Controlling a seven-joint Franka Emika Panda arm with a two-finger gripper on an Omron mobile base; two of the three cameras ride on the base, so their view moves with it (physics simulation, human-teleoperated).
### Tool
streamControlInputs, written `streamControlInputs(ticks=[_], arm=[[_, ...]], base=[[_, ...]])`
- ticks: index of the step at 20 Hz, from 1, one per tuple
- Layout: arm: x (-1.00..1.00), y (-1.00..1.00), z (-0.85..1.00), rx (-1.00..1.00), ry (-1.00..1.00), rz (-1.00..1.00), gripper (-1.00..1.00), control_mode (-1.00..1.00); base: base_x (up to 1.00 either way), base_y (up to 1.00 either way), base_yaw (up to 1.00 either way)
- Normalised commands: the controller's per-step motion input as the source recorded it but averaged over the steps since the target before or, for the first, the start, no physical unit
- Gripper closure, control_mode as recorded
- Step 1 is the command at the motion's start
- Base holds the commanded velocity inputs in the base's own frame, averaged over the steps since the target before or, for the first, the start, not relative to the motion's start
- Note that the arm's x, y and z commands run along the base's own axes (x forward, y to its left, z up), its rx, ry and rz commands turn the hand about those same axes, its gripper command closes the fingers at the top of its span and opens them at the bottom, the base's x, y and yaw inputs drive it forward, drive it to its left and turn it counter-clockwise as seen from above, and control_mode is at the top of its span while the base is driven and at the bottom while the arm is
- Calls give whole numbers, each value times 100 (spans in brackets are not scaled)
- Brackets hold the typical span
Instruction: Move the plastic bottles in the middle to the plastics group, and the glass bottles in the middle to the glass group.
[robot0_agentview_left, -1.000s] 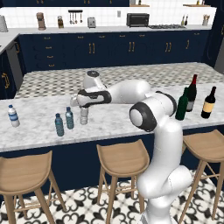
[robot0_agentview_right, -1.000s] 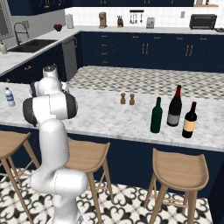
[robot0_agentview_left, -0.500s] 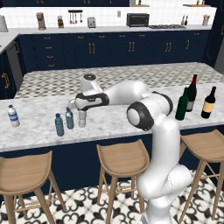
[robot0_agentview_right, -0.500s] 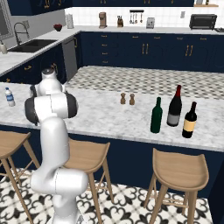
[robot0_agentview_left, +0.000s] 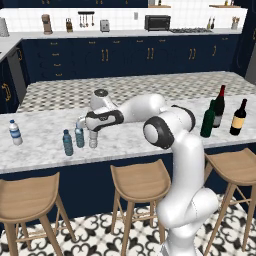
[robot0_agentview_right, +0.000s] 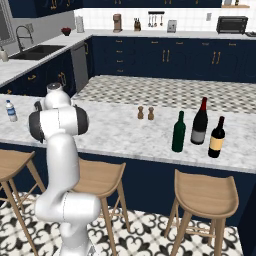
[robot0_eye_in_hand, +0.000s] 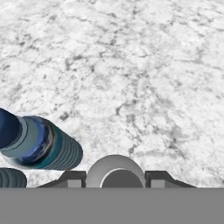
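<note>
My gripper (robot0_agentview_left: 93, 134) reaches left over the marble counter and is shut on the clear greyish-white bottle (robot0_agentview_left: 93, 141), held upright at counter level. In the hand view the bottle's rounded top (robot0_eye_in_hand: 114, 169) sits between the fingertips (robot0_eye_in_hand: 72, 177). The pale blue bottle (robot0_agentview_left: 79, 137) stands just left of it and shows large in the hand view (robot0_eye_in_hand: 41, 143). The darker teal-blue bottle (robot0_agentview_left: 67, 143) is one step further left, and the white bottle with a blue band (robot0_agentview_left: 15, 132) stands far left. The dark green wine bottle (robot0_agentview_left: 207, 119) stands far right beside two red-topped wine bottles (robot0_agentview_left: 219, 106) (robot0_agentview_left: 238, 117).
Salt and pepper shakers (robot0_agentview_right: 145, 113) stand mid-counter. Three wooden stools (robot0_agentview_left: 140, 182) line the counter's near side. The counter's front edge (robot0_agentview_left: 100, 162) runs close below the small bottles. Bare marble (robot0_eye_in_hand: 131, 65) lies ahead of the hand.
The gripper has carried the clear bottle left and slightly down, ending close beside the pale blue bottle. The other bottles have stayed put.
</note>
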Motion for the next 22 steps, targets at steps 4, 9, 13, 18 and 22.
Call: streamControlInputs(ticks=[4,9,13,18,22], arm=[[0,17,-22,0,-1,0,100,-100],[-2,15,-22,0,-1,0,100,-100],[-22,1,-19,0,0,0,-100,-100],[-29,0,-7,1,-2,0,-100,-100],[-13,-4,0,3,-7,0,-100,-100]], base=[[0,0,0],[0,0,0],[0,0,0],[0,0,0],[0,0,0]])
